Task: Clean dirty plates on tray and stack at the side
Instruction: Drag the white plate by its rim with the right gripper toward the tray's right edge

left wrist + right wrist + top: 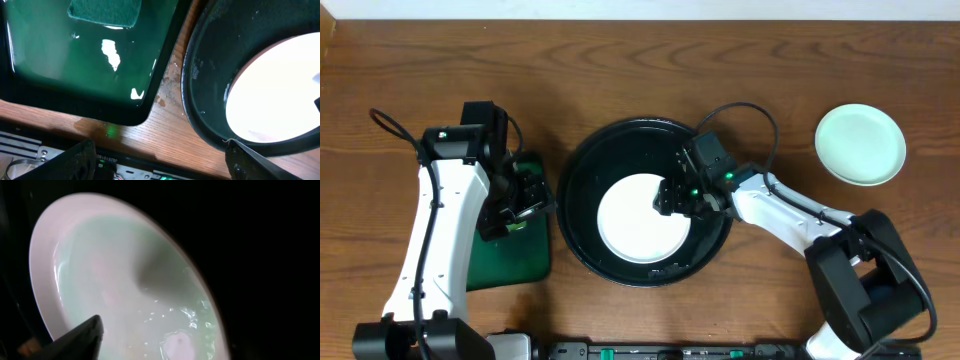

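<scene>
My left tool (pixel 523 197) hangs spread wide and empty over the small green tray (pixel 515 262) that carries the sponge (pixel 105 11). One white plate (pixel 635 220) lies on the black tray (pixel 582 215), not yet moved. My right tool (pixel 672 195) is at its right rim; I cannot tell whether it grips. Farther off, a mint-green plate (pixel 861 145) already rests aside on the table (pixel 720 60).

no text, label, brand or number can be read anywhere in these views except a printed number on the strip at the bottom of the left wrist view.
</scene>
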Tool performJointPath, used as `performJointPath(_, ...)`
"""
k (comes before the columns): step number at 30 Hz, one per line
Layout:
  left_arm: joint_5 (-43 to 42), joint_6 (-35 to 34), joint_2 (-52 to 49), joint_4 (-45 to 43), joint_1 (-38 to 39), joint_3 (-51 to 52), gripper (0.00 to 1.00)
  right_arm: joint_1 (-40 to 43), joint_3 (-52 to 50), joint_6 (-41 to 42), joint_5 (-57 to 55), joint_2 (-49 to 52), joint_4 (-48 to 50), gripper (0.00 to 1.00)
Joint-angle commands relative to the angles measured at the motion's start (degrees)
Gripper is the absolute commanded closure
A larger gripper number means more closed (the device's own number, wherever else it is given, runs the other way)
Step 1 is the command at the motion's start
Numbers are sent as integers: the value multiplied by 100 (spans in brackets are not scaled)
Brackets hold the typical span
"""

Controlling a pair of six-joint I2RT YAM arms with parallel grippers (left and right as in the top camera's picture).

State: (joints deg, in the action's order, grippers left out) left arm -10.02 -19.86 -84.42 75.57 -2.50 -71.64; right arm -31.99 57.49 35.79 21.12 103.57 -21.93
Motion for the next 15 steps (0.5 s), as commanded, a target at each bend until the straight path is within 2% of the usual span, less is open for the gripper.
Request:
performJointPath(1,15,-13,20,50,13,15,17,-197,-31,94,293,155,166,50)
performJointPath(3,15,-13,20,52,13,15,17,-236,-31,149,267,157,184,58)
performJointPath(4,15,-13,20,57,13,15,17,-249,-31,149,267,155,186,68)
performJointPath(6,15,-13,20,72,13,15,17,-262,-31,149,245,157,179,99)
performJointPath(11,15,-13,20,153,13,15,17,-262,-31,133,4,157,164,99)
performJointPath(15,15,-13,20,160,13,15,17,-256,-28,-297,-48,136,323,99)
